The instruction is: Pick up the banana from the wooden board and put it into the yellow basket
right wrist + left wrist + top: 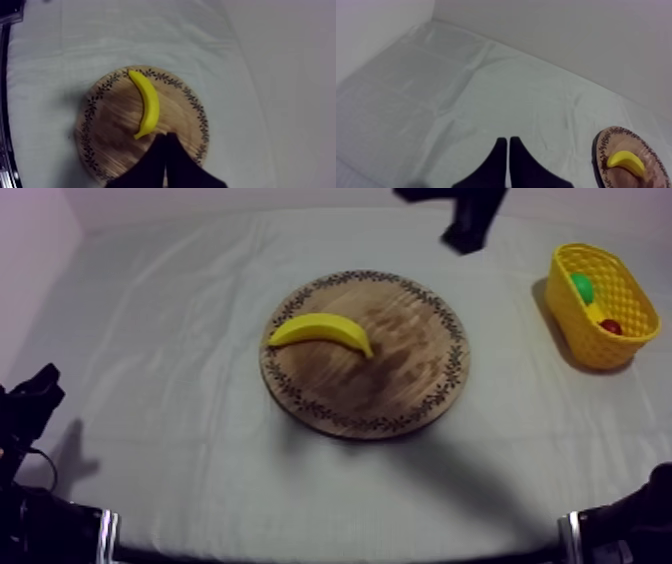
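The banana (320,331) lies flat on the wooden board (400,378), in the board's 10 o'clock part as the top view has it, with its curved back toward 12 o'clock and its ends drooping toward the board's middle. As a toy it is probably light, stiff and smooth-skinned, so it should not bruise but may slide or roll if pinched near a tapering end. The safest hold looks to be across the thick middle, fingers squeezing its narrow width. The board sits mid-table (180,388), and the yellow basket (590,338) stands well apart at about 3 o'clock from it. It holds a small red fruit (611,326) and a green piece (582,286), possibly the pear, though it is too small to tell. The right pincer (165,136) hangs high beyond the board's far edge, angled down toward the board; its fingers are pressed together on nothing and would have to spread before any grab. The left pincer (508,141), likewise pressed together and empty, points over bare cloth at about 8 o'clock from the board.
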Controlling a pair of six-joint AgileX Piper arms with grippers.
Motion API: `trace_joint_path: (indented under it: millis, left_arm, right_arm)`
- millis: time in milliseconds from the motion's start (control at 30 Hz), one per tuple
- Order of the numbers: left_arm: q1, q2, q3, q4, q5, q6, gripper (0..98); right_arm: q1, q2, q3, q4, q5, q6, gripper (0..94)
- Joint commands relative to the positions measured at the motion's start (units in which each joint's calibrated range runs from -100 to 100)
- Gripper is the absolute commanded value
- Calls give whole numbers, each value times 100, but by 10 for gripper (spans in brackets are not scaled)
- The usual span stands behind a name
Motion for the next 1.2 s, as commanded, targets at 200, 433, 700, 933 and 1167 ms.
trace_joint_path:
  millis: [200, 433, 700, 933, 1167]
  left_arm:
    - [-2, 3, 4, 1, 3, -1, 1]
    - [-2, 3, 4, 1, 3, -1, 1]
    - [-2, 3, 4, 1, 3, -1, 1]
    - [-2, 3, 4, 1, 3, -1, 1]
    - [-2, 3, 4, 1, 3, -1, 1]
  right_arm:
    - [-102, 1277, 64, 132, -346, -204, 32]
    - [-112, 1843, 63, 210, -547, -325, 97]
    - [-119, 2073, 163, 337, -752, -448, 663]
    - [-26, 1963, 126, -51, -644, -30, 881]
    - [-79, 1989, 127, -76, -651, -39, 877]
